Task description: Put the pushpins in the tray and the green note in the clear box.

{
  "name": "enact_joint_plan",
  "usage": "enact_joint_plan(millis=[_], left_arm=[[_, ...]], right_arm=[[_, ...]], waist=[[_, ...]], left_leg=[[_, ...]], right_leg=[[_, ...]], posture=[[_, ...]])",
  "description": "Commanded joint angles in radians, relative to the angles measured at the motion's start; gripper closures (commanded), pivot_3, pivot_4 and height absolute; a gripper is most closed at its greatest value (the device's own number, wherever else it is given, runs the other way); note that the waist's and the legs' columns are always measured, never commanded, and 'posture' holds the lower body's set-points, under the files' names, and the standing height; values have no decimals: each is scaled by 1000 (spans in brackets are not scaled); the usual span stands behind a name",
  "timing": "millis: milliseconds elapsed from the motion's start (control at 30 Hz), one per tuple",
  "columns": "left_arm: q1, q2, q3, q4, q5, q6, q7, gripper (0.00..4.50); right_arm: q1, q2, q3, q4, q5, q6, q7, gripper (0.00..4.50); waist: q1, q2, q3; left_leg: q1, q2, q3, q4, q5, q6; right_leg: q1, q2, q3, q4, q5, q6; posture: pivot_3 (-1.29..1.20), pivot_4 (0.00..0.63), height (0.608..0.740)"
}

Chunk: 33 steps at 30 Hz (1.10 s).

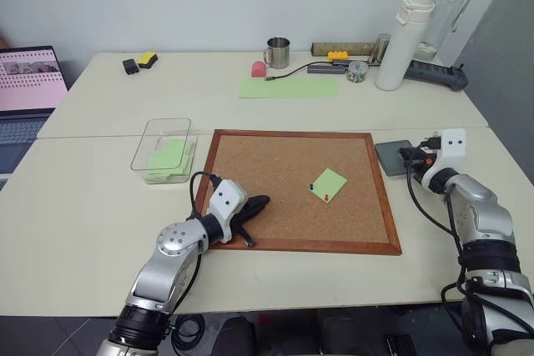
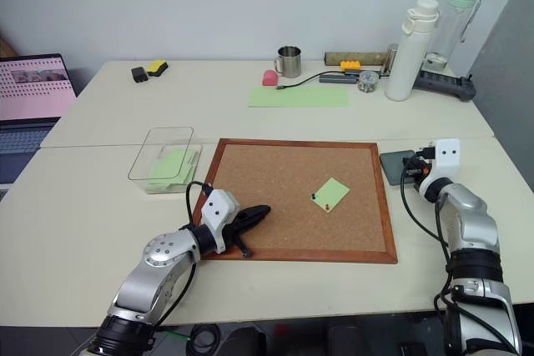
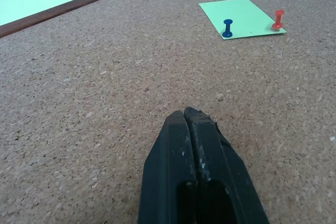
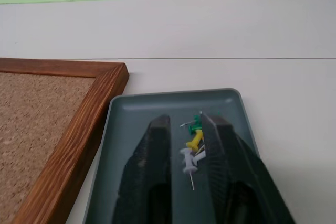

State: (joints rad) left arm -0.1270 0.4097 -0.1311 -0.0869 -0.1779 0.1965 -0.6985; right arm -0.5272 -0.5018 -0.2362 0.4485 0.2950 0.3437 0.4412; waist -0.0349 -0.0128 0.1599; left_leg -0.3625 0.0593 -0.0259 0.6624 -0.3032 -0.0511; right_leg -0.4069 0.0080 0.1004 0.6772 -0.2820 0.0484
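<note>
Cork board (image 1: 300, 185) centre of table in left eye view, green note (image 1: 328, 185) still pinned on it right of middle by the two pushpins (image 1: 319, 192), one dark at its left corner, one red at its lower edge. Tray (image 1: 391, 156) sits just off the board's right edge; right gripper (image 1: 410, 155) hovers over it. Clear box (image 1: 163, 149) off the board's upper-left corner, green paper already inside. Left gripper (image 1: 254, 203) lies low on the board's lower-left area, pointing toward the note.

Right eye view: same layout, nothing extra.

Left wrist view: left gripper's fingers pressed together, nothing between them, resting over bare cork. Note ahead with dark pin and red pin both standing upright, apart from each other.

Right wrist view: right gripper's fingers (image 4: 152, 161) parted a little above the tray floor, small loose pins (green, yellow, white) lying in the gap; nothing looks clamped. So this reads as a drop-off into the tray.

Doing it well, my judgement: let the jaws spread enough that no pin sticks to a pad, lift straight up so the tray isn't dragged. Two pins left on the note; pinch each by its head and pull along its shaft, or the note tears or lifts. Note goes to the box only after both are out.
</note>
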Motion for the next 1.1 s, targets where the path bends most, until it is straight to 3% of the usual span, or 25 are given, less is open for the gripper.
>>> enact_joint_plan(millis=[33,67,167,367,600,967,1100], left_arm=[[37,16,-6,-2,8,24,-4,4500],[41,17,-6,-6,8,24,-3,4500],[46,16,-7,-11,9,26,-2,4500],[48,16,-10,-14,11,26,-4,4500],[32,20,-10,-10,11,32,-12,4500],[34,24,-6,-35,12,46,-11,4500],[47,27,-3,-51,11,51,-5,4500]], right_arm=[[-22,-17,-44,-12,33,-27,37,2706],[-12,-15,-45,-42,49,-30,64,2506],[37,-10,-16,-157,86,-21,161,2506],[241,-21,157,-512,154,78,363,2506],[307,51,269,-627,117,93,311,2506],[290,122,357,-535,-9,57,228,2506],[304,124,350,-540,-3,56,228,3467]], waist=[[0,0,0],[-1,0,0],[-3,0,0],[-2,1,0],[-1,1,0],[1,1,0],[1,1,0]], left_leg=[[0,0,0,0,0,0],[0,0,0,0,0,0],[0,0,0,0,0,0],[0,2,-1,-1,-1,1],[0,1,-1,0,-1,1],[0,1,-1,0,-1,1],[0,1,-1,0,-1,1]], right_leg=[[0,0,0,0,0,0],[0,0,0,0,0,0],[0,0,0,0,0,0],[0,1,-1,-1,0,0],[0,1,-1,-1,0,0],[0,1,-1,-1,0,0],[0,1,-1,-1,0,0]], posture=[[0,150,740],[0,150,740],[0,150,740],[0,150,740],[0,150,740],[0,150,740],[0,150,740]])
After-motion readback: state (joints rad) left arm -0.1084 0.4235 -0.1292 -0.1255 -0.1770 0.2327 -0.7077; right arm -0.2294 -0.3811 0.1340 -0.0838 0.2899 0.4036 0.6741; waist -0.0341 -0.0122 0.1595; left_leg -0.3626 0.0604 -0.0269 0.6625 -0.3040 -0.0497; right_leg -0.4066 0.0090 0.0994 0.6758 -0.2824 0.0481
